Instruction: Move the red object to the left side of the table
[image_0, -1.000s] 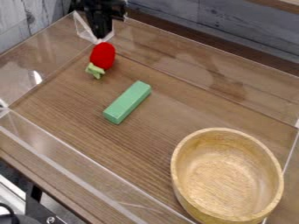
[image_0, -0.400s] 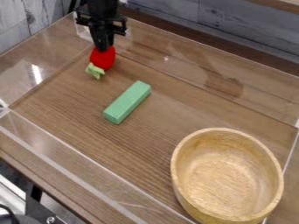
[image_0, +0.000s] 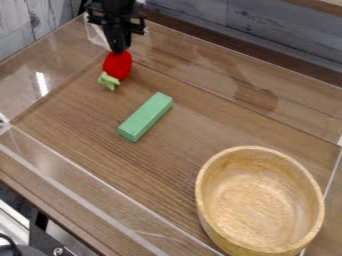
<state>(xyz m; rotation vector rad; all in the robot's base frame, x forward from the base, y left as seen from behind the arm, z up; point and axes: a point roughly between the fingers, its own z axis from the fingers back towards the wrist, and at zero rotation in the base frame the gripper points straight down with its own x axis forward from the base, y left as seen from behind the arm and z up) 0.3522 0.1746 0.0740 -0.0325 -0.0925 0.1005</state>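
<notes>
The red object (image_0: 116, 65) is a small red toy fruit with a light green leafy end (image_0: 111, 83). It lies on the brown wood-grain table (image_0: 227, 110) near the far left corner. My black gripper (image_0: 118, 46) points straight down directly over it, with its tips at the fruit's upper edge. The fingers are pressed together into one narrow tip, so the gripper is shut with nothing between them. I cannot tell whether the tips touch the fruit.
A green rectangular block (image_0: 146, 116) lies diagonally just right of and nearer than the fruit. A round light wooden bowl (image_0: 259, 200) stands at the near right. Low clear acrylic walls (image_0: 40, 85) border the table.
My gripper has come down from higher up until its tips are at the top of the red object. The fruit, block and bowl have not moved.
</notes>
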